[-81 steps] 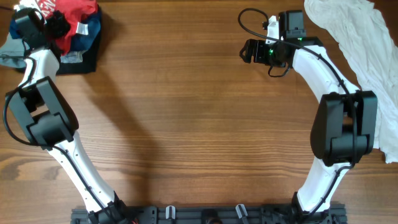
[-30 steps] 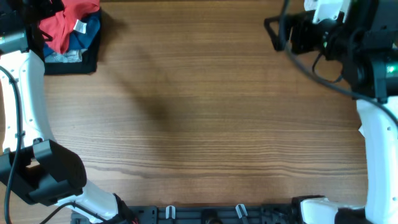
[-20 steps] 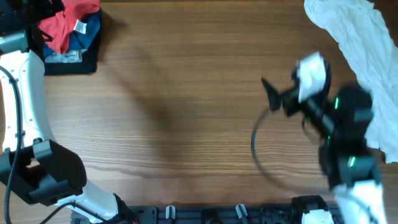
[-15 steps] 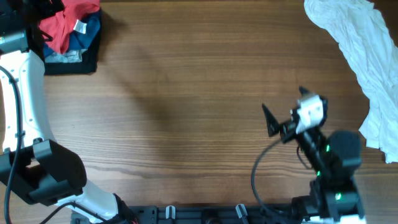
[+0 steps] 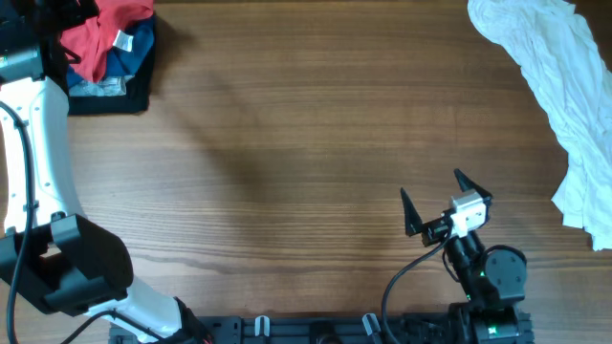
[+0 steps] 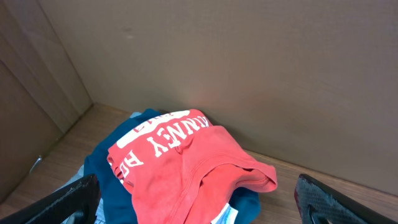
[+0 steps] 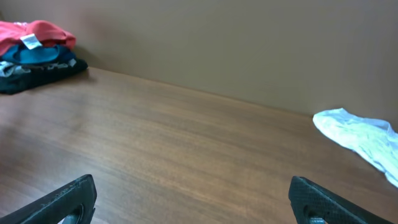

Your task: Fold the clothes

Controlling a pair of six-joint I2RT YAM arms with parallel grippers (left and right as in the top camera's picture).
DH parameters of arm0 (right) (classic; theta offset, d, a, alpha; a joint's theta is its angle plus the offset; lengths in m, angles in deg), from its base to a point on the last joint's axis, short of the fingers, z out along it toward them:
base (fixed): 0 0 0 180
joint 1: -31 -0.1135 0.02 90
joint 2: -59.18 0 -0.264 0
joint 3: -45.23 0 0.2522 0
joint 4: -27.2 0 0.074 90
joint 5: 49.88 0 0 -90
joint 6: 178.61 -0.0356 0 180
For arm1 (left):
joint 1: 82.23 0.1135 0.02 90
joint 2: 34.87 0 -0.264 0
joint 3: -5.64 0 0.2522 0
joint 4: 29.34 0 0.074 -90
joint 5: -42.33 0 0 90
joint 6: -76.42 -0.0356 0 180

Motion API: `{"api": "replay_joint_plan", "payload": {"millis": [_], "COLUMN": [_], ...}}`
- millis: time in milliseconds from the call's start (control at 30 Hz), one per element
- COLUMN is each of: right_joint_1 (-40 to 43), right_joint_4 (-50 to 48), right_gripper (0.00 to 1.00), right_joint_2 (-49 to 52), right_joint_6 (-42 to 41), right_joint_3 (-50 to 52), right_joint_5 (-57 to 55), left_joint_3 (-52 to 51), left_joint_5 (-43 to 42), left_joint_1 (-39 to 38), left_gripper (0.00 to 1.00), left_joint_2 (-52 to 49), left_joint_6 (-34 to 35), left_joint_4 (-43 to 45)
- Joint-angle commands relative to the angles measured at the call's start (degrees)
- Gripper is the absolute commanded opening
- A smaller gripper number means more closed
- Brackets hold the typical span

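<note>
At the near right edge of the table point(image 5: 287, 143), we find the right gripper point(image 5: 438, 198) pulled back from the far side, jaws spread, empty. The left gripper point(image 6: 196, 193) stays spread above the red T-shirt point(image 5: 96, 33), folded atop the far-left stack point(image 5: 120, 81). We judge folding finished, arms retiring.

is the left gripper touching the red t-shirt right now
Apart. The left wrist view shows the left gripper open, fingers flanking the red T-shirt; blue garment and table show between each fingertip and it.
</note>
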Motion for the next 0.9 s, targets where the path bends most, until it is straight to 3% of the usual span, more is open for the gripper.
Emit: {"api": "replay_joint_plan", "payload": {"millis": [0, 867], "right_joint_1": [-0.24, -0.28], "right_joint_4": [-0.44, -0.48], "right_gripper": [1.00, 1.00], "right_joint_2": [-3.61, -4.17], "right_joint_6": [-0.81, -0.83], "right_joint_3": [0.35, 0.35], "right_joint_5": [-1.60, -1.77], "left_joint_3": [-0.13, -0.13], "left_joint_5": [-0.48, -0.48], "left_joint_1": [0.07, 0.07], "left_gripper": [1.00, 1.00], "left_joint_2": [-0.33, -0.33], "left_joint_6": [-1.07, -1.07], "left_joint_4": [0.13, 0.13]}}
